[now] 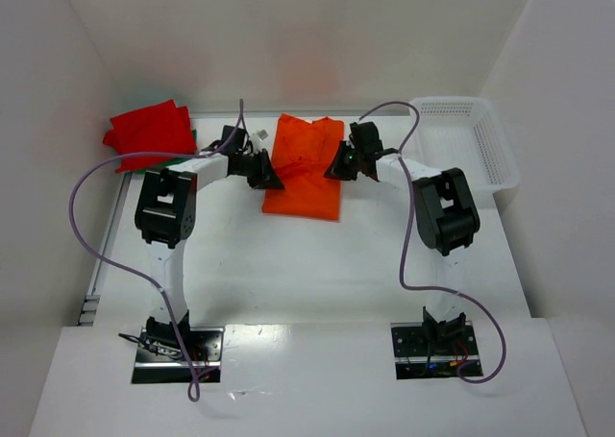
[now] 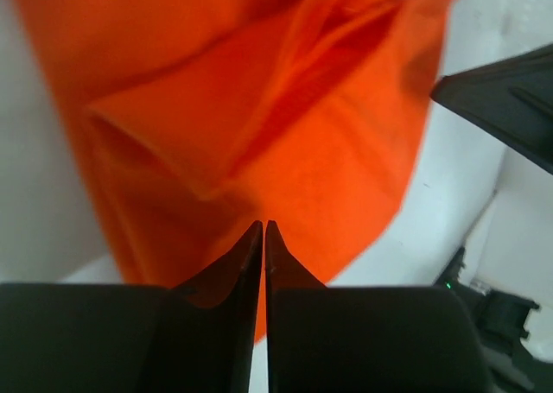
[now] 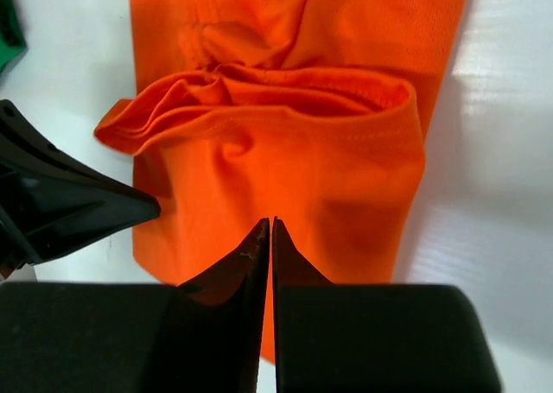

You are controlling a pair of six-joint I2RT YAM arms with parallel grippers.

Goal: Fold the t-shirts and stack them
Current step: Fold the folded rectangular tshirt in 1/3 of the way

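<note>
Left gripper [image 1: 274,178] and right gripper [image 1: 332,171] are shut and empty over opposite sides of orange t-shirt [image 1: 306,195].

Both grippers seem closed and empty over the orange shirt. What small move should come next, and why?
Probably smooth the cloth together. The left gripper and right gripper look shut and empty over opposite sides of the orange t-shirt, and a raised fold between them is not yet flat.

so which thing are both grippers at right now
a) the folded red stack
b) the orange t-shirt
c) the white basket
b: the left gripper and right gripper meet at the orange t-shirt from either side, while the folded red stack and the white basket sit apart at the far corners.
</note>
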